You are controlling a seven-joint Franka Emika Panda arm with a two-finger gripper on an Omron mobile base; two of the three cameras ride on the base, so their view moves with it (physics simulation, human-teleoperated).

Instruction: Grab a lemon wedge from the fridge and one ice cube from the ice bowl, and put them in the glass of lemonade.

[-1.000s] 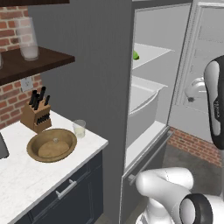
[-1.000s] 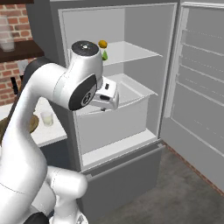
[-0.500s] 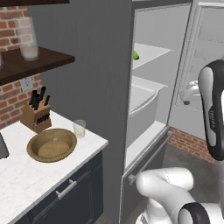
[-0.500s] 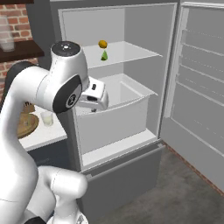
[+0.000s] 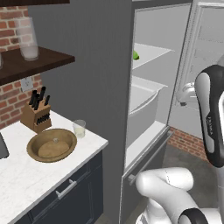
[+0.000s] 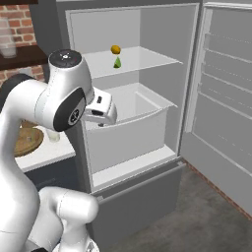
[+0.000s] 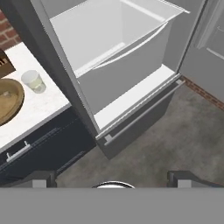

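Note:
The fridge (image 6: 147, 29) stands open, its door (image 6: 226, 98) swung right. A small yellow-green lemon wedge (image 6: 117, 63) sits on the upper shelf beside a round orange-yellow fruit (image 6: 115, 49); the lemon wedge (image 5: 135, 55) peeks past the fridge wall in the left base view. On the counter, the brown ice bowl (image 5: 51, 145) holds a pale ice cube (image 5: 55, 140). The glass of lemonade (image 5: 79, 128) stands just right of it. My gripper (image 6: 102, 118) hangs open in front of the fridge drawer, holding nothing. In the hand view the gripper (image 7: 113, 177) looks down at the floor, the glass of lemonade (image 7: 34, 81) and the ice bowl (image 7: 8, 98).
A pale drawer (image 6: 130, 123) fills the fridge's middle. A knife block (image 5: 37, 114) stands behind the bowl against the brick wall. A tall frosted glass (image 5: 28, 39) is on the dark wall shelf. The freezer drawer front (image 7: 140, 118) juts out below.
The arm has swung a little left, keeping the hand in front of the drawer. The gripper stayed open.

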